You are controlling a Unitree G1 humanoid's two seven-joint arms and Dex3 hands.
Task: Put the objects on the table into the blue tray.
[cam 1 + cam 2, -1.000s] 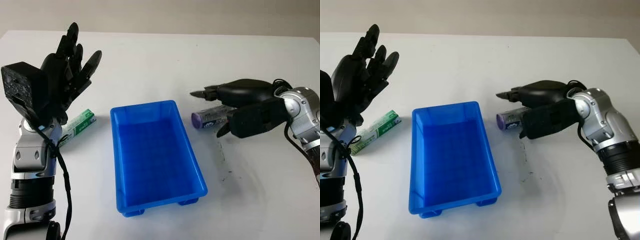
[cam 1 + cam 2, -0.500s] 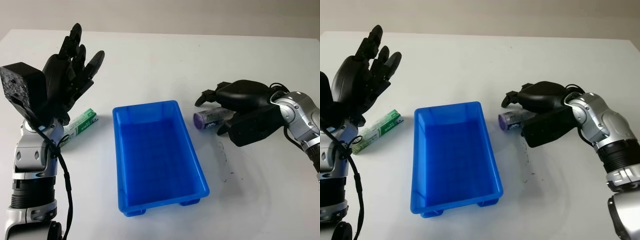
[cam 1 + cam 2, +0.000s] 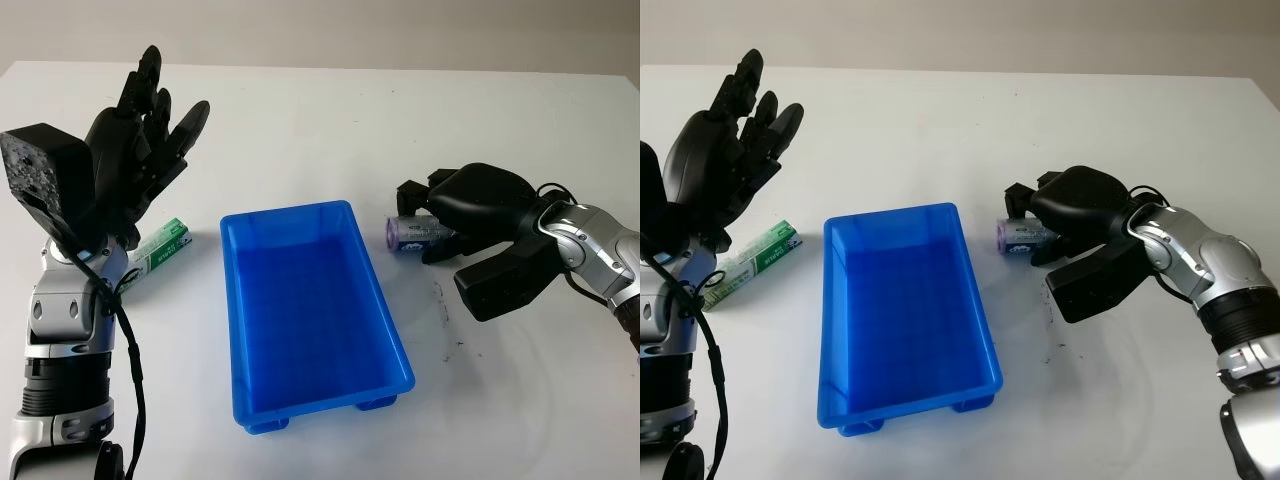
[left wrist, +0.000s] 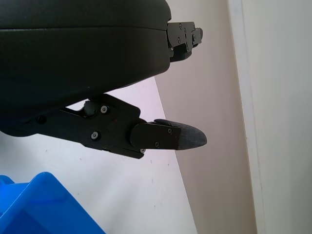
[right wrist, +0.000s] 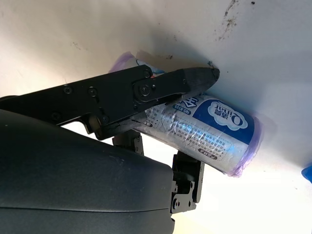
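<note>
The blue tray (image 3: 285,215) stands in the middle of the white table, with nothing in it. Just off its far right corner a purple-wrapped roll (image 3: 408,232) lies on the table. My right hand (image 3: 426,218) is curled over it, shut on the roll. In the right wrist view one finger (image 5: 161,90) presses along the roll (image 5: 209,136), which still touches the table. A green and white package (image 3: 160,250) lies left of the tray. My left hand (image 3: 140,140) is open, raised above the table beside that package.
Dark scuff marks (image 3: 444,312) streak the table right of the tray, on the near side of my right hand. The table's far edge (image 3: 330,68) runs along the back. The left wrist view catches a corner of the tray (image 4: 44,204).
My right hand has dropped and curled its fingers around the purple roll. The left hand has stayed raised.
</note>
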